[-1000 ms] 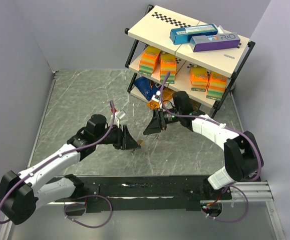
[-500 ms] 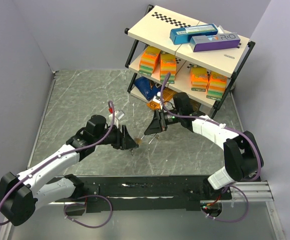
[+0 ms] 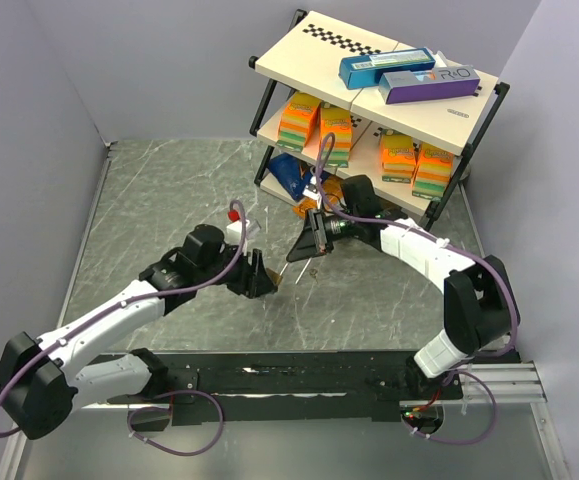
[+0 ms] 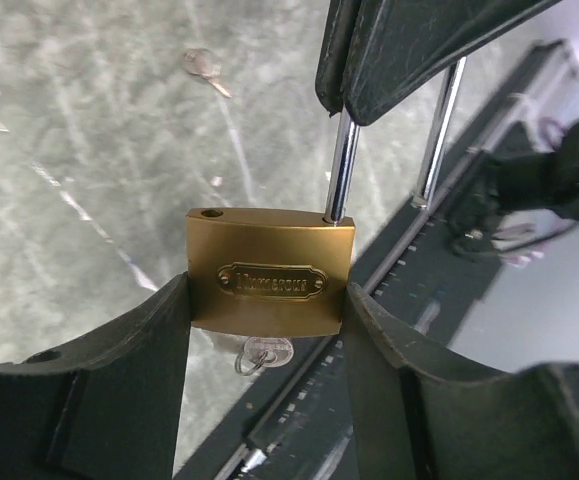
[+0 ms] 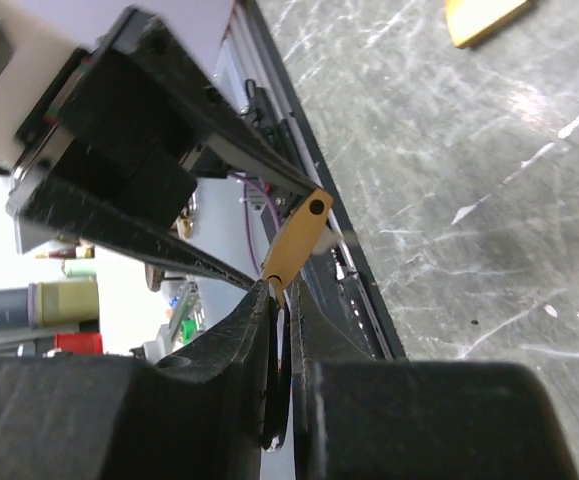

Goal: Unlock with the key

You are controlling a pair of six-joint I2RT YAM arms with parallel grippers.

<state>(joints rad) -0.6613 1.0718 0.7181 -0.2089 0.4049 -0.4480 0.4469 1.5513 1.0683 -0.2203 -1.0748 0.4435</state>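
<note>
A brass padlock (image 4: 269, 270) stands upright between the fingers of my left gripper (image 4: 267, 288), which is shut on its body. Its silver shackle (image 4: 341, 165) has one leg in the body. The other leg is swung out to the right and its hole shows empty. My right gripper (image 5: 284, 295) is shut on the top of the shackle, with the padlock (image 5: 294, 245) edge-on just beyond its tips. A small key with a ring (image 4: 264, 354) sticks out of the padlock's underside. In the top view the left gripper (image 3: 259, 275) and the right gripper (image 3: 299, 250) meet at mid-table.
A second small brownish key (image 4: 201, 65) lies loose on the marble table (image 3: 169, 200). A black-framed shelf (image 3: 299, 45) with orange boxes and blue and purple cartons stands at the back right. A yellow object (image 5: 479, 15) lies on the table near the shelf's foot.
My right gripper has closed from wide open onto the shackle. The left arm has shifted slightly with the padlock.
</note>
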